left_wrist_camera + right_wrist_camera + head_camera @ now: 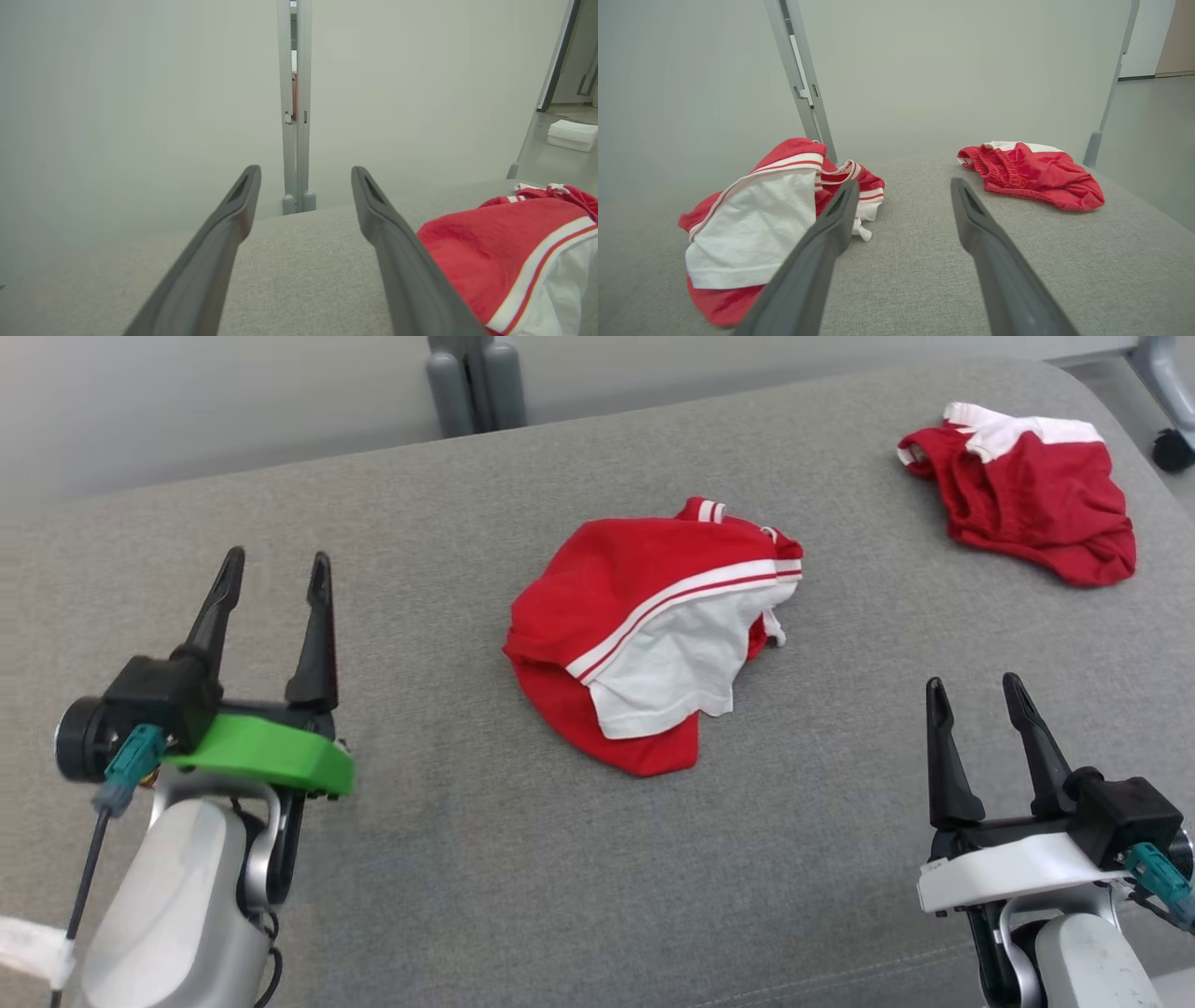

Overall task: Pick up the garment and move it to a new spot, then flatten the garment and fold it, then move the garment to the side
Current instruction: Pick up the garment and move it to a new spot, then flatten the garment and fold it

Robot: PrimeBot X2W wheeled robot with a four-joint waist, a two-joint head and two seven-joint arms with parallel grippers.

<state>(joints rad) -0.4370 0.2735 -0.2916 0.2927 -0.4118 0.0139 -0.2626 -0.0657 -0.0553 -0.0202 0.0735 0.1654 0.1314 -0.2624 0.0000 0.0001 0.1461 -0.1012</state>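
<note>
We see a crumpled garment (653,635) lying in a heap near the middle of a grey fabric surface (467,859). It is bright red, with a white panel folded across its front. The panel is edged by white and red stripes, and a small white cord shows at the garment's right side. Our left gripper (277,560) hovers well to the garment's left, fingers spread wide, holding nothing. Our right gripper (974,683) sits to the garment's lower right, near it but not touching, also spread wide and empty. A second red garment (1027,495) with a white band lies well apart, at the far right corner of the surface.
</note>
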